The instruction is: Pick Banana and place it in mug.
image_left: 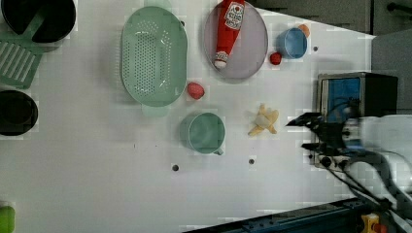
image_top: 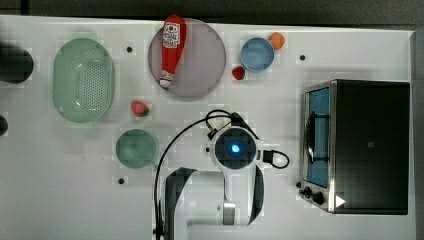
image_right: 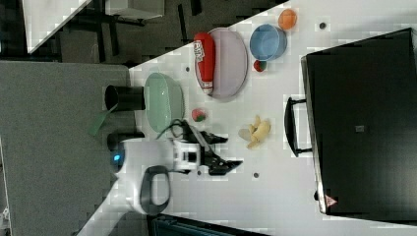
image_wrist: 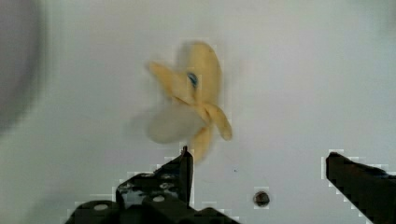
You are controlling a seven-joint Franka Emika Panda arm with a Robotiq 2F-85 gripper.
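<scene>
The banana [image_left: 264, 121], half-peeled, lay on the white table [image_left: 97, 194] between the mug [image_left: 204, 132] and the toaster oven [image_left: 350, 92]. The gripper [image_right: 223, 152] was held wide open, empty. The toy was judged light and rigid; its unpeeled middle [image_wrist: 205, 74] offered the firmest hold.

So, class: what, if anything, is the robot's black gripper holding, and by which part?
Nothing. The black gripper is open and empty; the pale yellow peeled toy banana lies untouched on the white table.
</scene>
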